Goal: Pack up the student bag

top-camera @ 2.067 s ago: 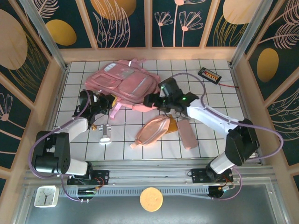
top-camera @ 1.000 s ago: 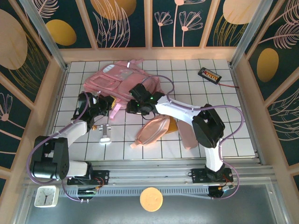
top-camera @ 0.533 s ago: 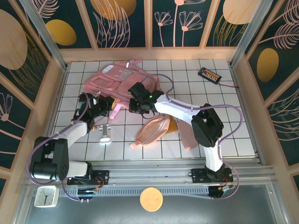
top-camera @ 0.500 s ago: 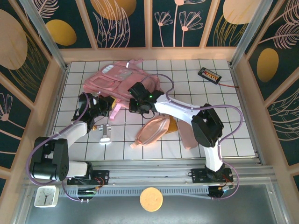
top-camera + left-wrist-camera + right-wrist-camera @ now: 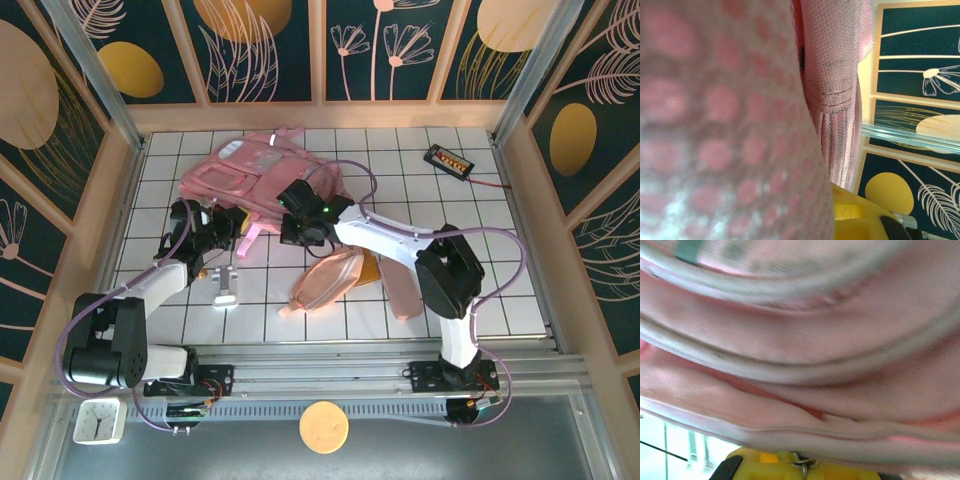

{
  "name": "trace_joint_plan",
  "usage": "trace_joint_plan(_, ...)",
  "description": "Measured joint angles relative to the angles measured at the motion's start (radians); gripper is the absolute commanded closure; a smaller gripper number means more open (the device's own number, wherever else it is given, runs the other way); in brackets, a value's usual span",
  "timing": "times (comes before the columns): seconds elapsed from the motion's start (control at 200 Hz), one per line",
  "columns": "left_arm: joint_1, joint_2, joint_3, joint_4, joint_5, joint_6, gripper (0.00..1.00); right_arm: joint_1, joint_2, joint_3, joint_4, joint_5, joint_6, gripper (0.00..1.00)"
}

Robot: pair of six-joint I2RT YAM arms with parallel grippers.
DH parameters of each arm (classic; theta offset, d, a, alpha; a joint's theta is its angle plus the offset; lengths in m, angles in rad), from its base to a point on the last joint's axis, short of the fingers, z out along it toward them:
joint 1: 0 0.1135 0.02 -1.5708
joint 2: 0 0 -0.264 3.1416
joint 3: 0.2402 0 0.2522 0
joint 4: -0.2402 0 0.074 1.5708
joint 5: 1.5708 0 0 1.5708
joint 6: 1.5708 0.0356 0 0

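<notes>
The student bag (image 5: 255,175) is lying flat on the far-left part of the tiled table (image 5: 480,230), and both arms are meeting it along its near edge. The right gripper (image 5: 290,215) is pressing against the bag's near-right edge, so the bag is spreading away from its tips toward the far left. Its jaws are standing fully closed. In the right wrist view pink panels and pale piping of the bag (image 5: 800,355) are crowding the lens and leaving only part of the yellow fingers in sight at the bottom edge, so I cannot tell whether any fabric is pinched. The left gripper (image 5: 228,228) is sitting just to the left of the right one, at the bag's near-left edge beside a trailing pink strap. It is closed too, with blurred pink mesh of the bag (image 5: 840,75) lying right against its camera; a grip cannot be confirmed.

On the near side of the right gripper, a peach-pink pouch (image 5: 325,280) and a slim pink case (image 5: 400,285) are lying apart from the bag. A small silvery object (image 5: 225,290) is lying just nearer than the left gripper.

Two seconds ago the right arm was reaching in stretched from the right; it is now folding at the elbow, with its gripper further left along the bag's edge. The left arm is keeping its place.
</notes>
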Motion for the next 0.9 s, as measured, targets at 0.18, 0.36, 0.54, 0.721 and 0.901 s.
trace_joint_plan(0.18,0.001,0.0,0.006,-0.034,0.007,0.031,1.0,-0.045,-0.082,-0.123,-0.021,0.011,-0.022,1.0)
trace_joint_plan(0.36,0.006,0.0,0.04,-0.123,0.026,0.078,1.0,-0.096,-0.106,-0.148,-0.031,-0.001,-0.089,1.0)
trace_joint_plan(0.54,0.047,0.012,0.087,-0.206,0.058,0.15,0.98,-0.103,-0.109,-0.145,-0.016,-0.082,-0.161,1.0)
trace_joint_plan(0.721,0.123,0.083,0.175,-0.267,0.094,0.227,0.38,-0.064,-0.062,-0.033,-0.028,-0.142,-0.2,1.0)
trace_joint_plan(0.901,0.146,0.075,0.225,-0.286,0.08,0.266,0.01,-0.028,0.013,0.069,-0.032,-0.19,-0.202,1.0)
